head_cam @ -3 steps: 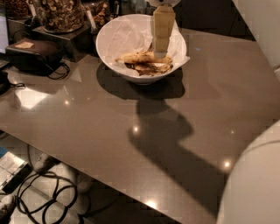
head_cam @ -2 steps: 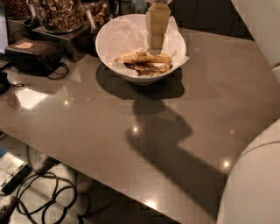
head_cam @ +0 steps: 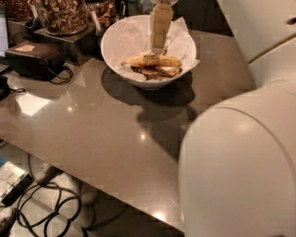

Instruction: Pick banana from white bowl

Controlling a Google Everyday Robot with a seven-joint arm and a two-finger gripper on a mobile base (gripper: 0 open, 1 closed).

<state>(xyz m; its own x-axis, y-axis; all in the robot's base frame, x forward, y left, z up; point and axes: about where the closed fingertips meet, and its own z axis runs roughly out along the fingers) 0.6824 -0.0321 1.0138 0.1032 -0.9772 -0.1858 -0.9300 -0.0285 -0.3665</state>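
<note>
The white bowl (head_cam: 121, 42) stands on the brown table at the back centre, lined with crumpled white paper. The banana (head_cam: 151, 60), pale yellow with brown speckles, lies across the bowl's front part, with dark brown peel scraps (head_cam: 155, 72) just in front of it. My gripper (head_cam: 159, 48), cream-coloured, hangs at a tilt over the bowl. Its lower end is just above and behind the banana's middle. I cannot see contact between them.
A glass jar of nuts (head_cam: 62, 14) stands on a metal stand (head_cam: 69, 40) left of the bowl. A black box (head_cam: 34, 58) with a cable lies further left. My white arm housing (head_cam: 240, 162) fills the right foreground. Cables (head_cam: 46, 203) lie on the floor below the table's front edge.
The gripper has shifted left over the bowl, from its right side towards its middle. The white arm housing now fills more of the right foreground. The banana and bowl have not moved.
</note>
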